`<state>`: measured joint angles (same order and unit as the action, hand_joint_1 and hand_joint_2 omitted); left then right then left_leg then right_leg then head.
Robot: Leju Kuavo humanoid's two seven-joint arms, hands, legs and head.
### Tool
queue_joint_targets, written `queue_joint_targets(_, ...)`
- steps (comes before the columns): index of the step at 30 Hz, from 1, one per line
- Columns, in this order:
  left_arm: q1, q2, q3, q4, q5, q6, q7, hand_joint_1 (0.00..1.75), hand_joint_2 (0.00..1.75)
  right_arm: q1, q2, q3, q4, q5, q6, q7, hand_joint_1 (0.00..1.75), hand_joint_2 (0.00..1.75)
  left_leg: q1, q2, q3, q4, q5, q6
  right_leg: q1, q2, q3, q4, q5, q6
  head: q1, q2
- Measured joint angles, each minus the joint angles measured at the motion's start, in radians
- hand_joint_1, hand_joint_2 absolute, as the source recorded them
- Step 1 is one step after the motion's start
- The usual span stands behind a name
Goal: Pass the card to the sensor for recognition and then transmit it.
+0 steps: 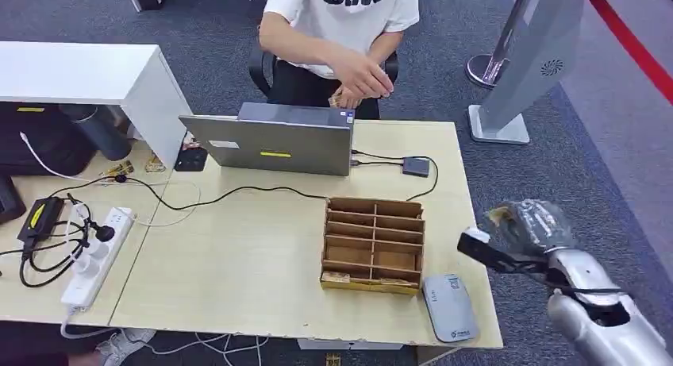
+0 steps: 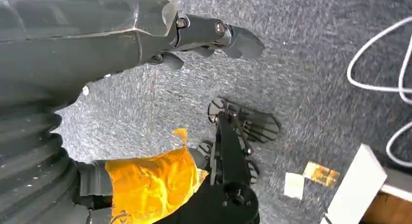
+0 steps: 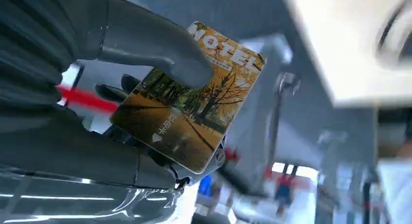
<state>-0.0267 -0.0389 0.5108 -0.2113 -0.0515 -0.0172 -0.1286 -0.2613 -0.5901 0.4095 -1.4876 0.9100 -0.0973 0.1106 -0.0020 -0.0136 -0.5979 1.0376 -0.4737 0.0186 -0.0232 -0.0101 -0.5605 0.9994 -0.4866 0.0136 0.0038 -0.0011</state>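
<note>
1 card (image 3: 187,100) sits pinched in my right hand (image 1: 528,227), lower right of frame, off the table's edge. Next I judge it must swing left over the grey sensor (image 1: 448,306). My left hand (image 2: 194,37) hangs empty, fingers loosely spread.

A light wooden rectangular table (image 1: 238,263) stands on grey-blue carpet floor (image 1: 492,25). A white cabinet (image 1: 95,76) adjoins the table's far left corner. A grey metal stand with a flat base (image 1: 516,88) occupies the floor beyond the far right corner. A red barrier belt (image 1: 631,40) runs diagonally alongside it.
</note>
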Motion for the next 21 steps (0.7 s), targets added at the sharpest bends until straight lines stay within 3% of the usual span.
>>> queue_joint_targets(3,0.0,0.0,0.003,0.0,-0.021,0.001,0.0,0.0,1.75,-0.065,-0.006,-0.056,-0.058,0.05,0.006,-0.016,1.75,1.75,-0.001,0.002,0.0,0.0,0.0,0.0,0.0,0.002,0.0,0.0,0.001,0.0,0.0,0.0)
queue_joint_targets(5,-0.008,-0.002,0.002,0.0,-0.063,-0.004,0.012,0.0,1.75,-0.185,0.017,-0.048,-0.042,0.071,0.051,-0.05,1.75,1.75,-0.001,0.006,-0.002,-0.001,0.0,-0.001,0.0,0.006,-0.001,0.003,0.002,-0.001,0.002,0.0)
queue_joint_targets(7,-0.033,-0.008,-0.003,0.0,-0.105,-0.004,0.039,0.0,1.75,-0.399,0.105,0.002,0.089,0.116,0.058,-0.053,1.75,1.75,-0.001,0.02,-0.001,0.0,0.003,-0.002,0.0,0.019,-0.009,0.004,0.009,-0.003,0.0,0.0)
queue_joint_targets(9,-0.074,-0.017,-0.013,0.0,-0.13,-0.002,0.06,0.0,1.75,-0.593,0.199,0.057,0.244,0.155,0.032,-0.046,1.75,1.75,-0.001,0.02,-0.001,0.0,0.007,-0.003,0.001,0.02,-0.009,0.005,0.01,-0.004,-0.002,0.0)
queue_joint_targets(12,-0.106,-0.034,-0.032,-0.001,-0.153,-0.001,0.078,0.0,1.75,-0.767,0.321,0.126,0.414,0.198,0.0,-0.023,1.75,1.75,0.001,0.012,-0.002,-0.001,0.011,-0.006,0.002,0.012,-0.008,0.006,0.011,-0.005,-0.002,0.0)
queue_joint_targets(16,-0.11,-0.05,-0.047,-0.001,-0.165,-0.001,0.088,0.0,1.75,-0.864,0.425,0.183,0.521,0.242,-0.006,0.015,1.75,1.75,0.003,0.009,-0.003,-0.001,0.012,-0.007,0.004,0.009,-0.009,0.006,0.011,-0.006,-0.001,0.0)
queue_joint_targets(21,-0.112,-0.057,-0.059,-0.001,-0.18,-0.004,0.095,0.0,1.75,-0.889,0.5,0.221,0.556,0.254,0.01,0.023,1.75,1.75,0.003,0.008,-0.004,-0.001,0.011,-0.007,0.004,0.008,-0.009,0.006,0.01,-0.006,-0.002,0.0)
